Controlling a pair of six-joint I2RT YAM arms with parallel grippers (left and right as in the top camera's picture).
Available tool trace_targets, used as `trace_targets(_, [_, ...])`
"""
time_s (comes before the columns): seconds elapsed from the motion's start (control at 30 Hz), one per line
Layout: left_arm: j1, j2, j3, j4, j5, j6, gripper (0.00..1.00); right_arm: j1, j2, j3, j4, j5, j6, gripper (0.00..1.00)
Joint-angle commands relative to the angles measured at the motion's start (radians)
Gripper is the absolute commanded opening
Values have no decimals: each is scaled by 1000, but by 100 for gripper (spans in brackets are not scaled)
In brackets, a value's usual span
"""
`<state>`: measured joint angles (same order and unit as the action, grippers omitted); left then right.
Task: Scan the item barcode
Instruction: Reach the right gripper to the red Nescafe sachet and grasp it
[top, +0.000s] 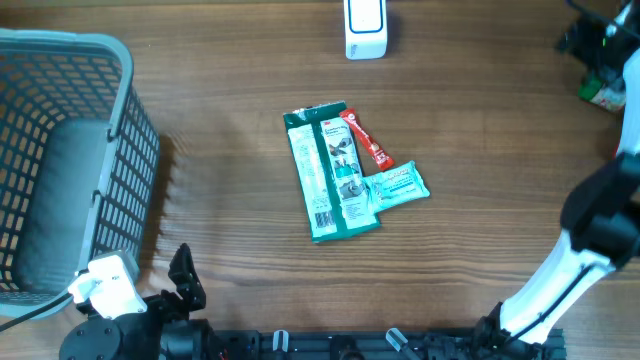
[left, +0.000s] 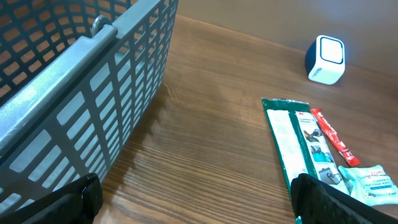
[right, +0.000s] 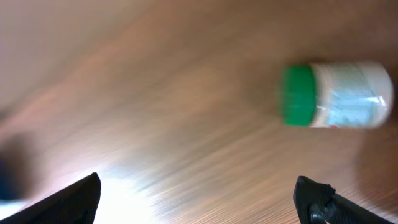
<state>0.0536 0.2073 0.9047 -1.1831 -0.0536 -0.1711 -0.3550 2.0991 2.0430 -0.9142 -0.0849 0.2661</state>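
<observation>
- A green-capped bottle (right: 339, 93) lies on its side at the table's far right, well apart from the scanner (top: 365, 28); being round, it may roll if nudged.
- Its white label is blurred, with no barcode discernible.
- The right gripper (right: 199, 202) hangs above it, jaws wide and empty.
- The left gripper (left: 199, 202) is likewise wide and empty.

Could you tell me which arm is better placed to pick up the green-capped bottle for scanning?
Probably right. The right arm reaches to the far right, its jaws open near the bottle; the left arm sits by the basket, well away.
</observation>
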Motion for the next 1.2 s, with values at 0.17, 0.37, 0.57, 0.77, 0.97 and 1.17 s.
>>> trace_targets(0.17, [-4,-5,1,2,8,-5,100,388,-98,-14,-255,-200,-212,96])
trace_targets(0.37, [-4,-5,1,2,8,-5,100,695,-92,-317,-72,69,-288,87])
trace_targets(0.57, [-4,-5,1,2,8,-5,100,814,-92,-601,246,209,-290,68])
trace_targets(0.77, [-4,-5,1,2,8,-5,100,810,-92,-729,394,219,-290,61])
trace_targets(0.97, [-4,-5,1,2,8,-5,100,810,-92,-847,518,215,-290,58])
trace_targets(1.17, [-4,-5,1,2,8,-5,100,810,-93,-887,570,175,-267,4])
